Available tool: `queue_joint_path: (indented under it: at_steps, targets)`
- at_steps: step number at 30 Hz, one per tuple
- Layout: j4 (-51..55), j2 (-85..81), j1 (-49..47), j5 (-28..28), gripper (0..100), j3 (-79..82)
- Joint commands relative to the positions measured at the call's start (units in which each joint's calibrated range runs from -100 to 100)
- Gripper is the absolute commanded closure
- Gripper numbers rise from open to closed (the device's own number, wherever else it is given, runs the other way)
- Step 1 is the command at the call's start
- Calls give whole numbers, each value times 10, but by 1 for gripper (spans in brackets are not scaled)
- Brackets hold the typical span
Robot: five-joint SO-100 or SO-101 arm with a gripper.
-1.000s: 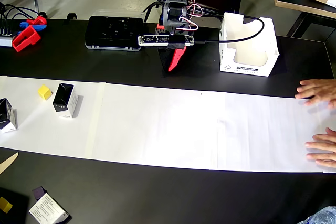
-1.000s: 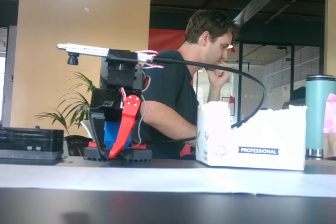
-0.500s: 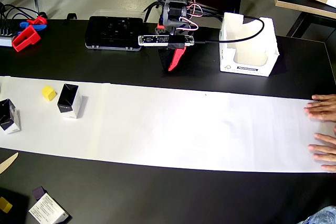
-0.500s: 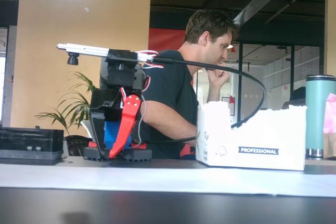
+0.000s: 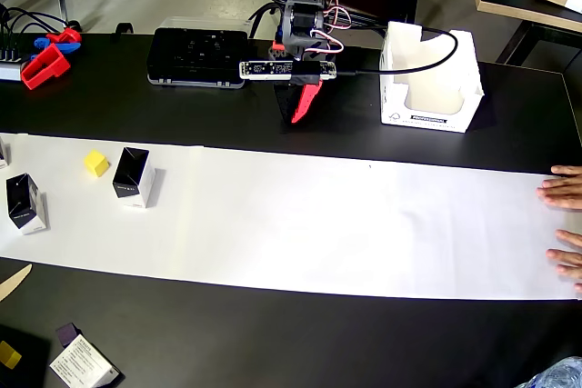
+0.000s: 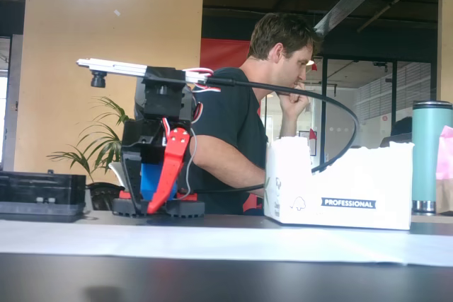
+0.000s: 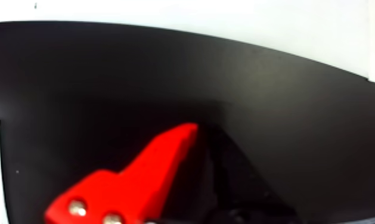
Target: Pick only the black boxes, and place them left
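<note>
Two black boxes with white faces stand on the white paper strip at the left of the overhead view, one (image 5: pixel 134 176) further in and one (image 5: pixel 25 202) near the left edge. A third carton (image 5: pixel 83 362) lies white face up on the black table at the bottom left. My gripper (image 5: pixel 297 116) hangs at the back of the table, well away from all of them. Its red finger (image 7: pixel 160 164) lies against the black one, shut and empty. It also shows in the fixed view (image 6: pixel 153 210), tip down near the table.
A yellow cube (image 5: pixel 95 163) sits beside the inner black box. A flat black case (image 5: pixel 198 56) and an open white carton (image 5: pixel 427 79) flank the arm. Red and blue parts (image 5: pixel 45 61) lie back left. A person's hand (image 5: pixel 568 190) rests on the paper's right end.
</note>
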Motion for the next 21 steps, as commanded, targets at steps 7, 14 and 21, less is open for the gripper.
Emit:
queue_joint_path:
  at_steps: [7,14,21]
  targets:
    - [0,69,5,4,78,-90]
    - [0,167,0,8,62,-217]
    - [0,253,1,5,59,-340]
